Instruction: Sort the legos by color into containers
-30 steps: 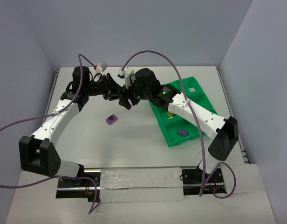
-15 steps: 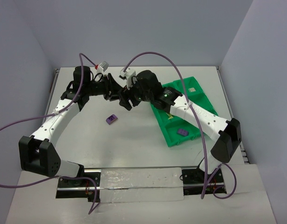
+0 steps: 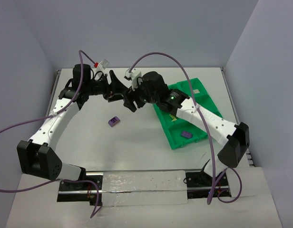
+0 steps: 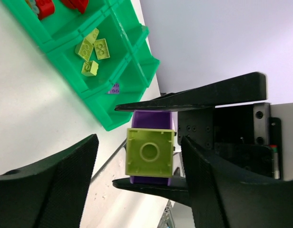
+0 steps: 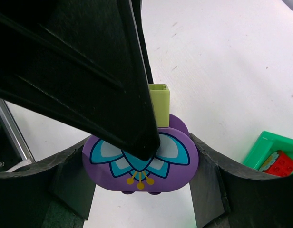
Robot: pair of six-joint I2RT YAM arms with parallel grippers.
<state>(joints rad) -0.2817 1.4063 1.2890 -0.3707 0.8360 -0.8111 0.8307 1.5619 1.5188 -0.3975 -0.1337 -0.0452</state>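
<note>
**Two grippers meet around one stacked piece**

A broad black finger (image 5: pixel 89 71) of the left arm crosses the right wrist view and hides most of what is behind it. Purple cables (image 3: pixel 156 54) arch above both arms.

The right gripper (image 5: pixel 141 178) is closed on a purple flower brick (image 5: pixel 140 161), which has a yellow-green brick (image 4: pixel 150 153) fixed on it. The pair is held above the table, to the left of the green tray (image 4: pixel 108 122). The left gripper (image 4: pixel 139 142) stands open around this pair, and its pads do not press it.

One loose purple brick (image 3: pixel 113 121) lies on the table (image 3: pixel 146 147), apart from the tray. Inside the tray, several yellow-green bricks (image 4: pixel 94 52) share one compartment and red bricks (image 4: pixel 44 7) are in the next one. A purple brick (image 3: pixel 186 135) lies in a compartment at the near end.

The table is white and matte. Pale lilac-grey walls (image 3: pixel 137 28) close it on three sides. The pads of both grippers are black and finely ribbed. The bricks are smooth plastic with round studs. The flower brick has a rounded outline and printed petals.
</note>
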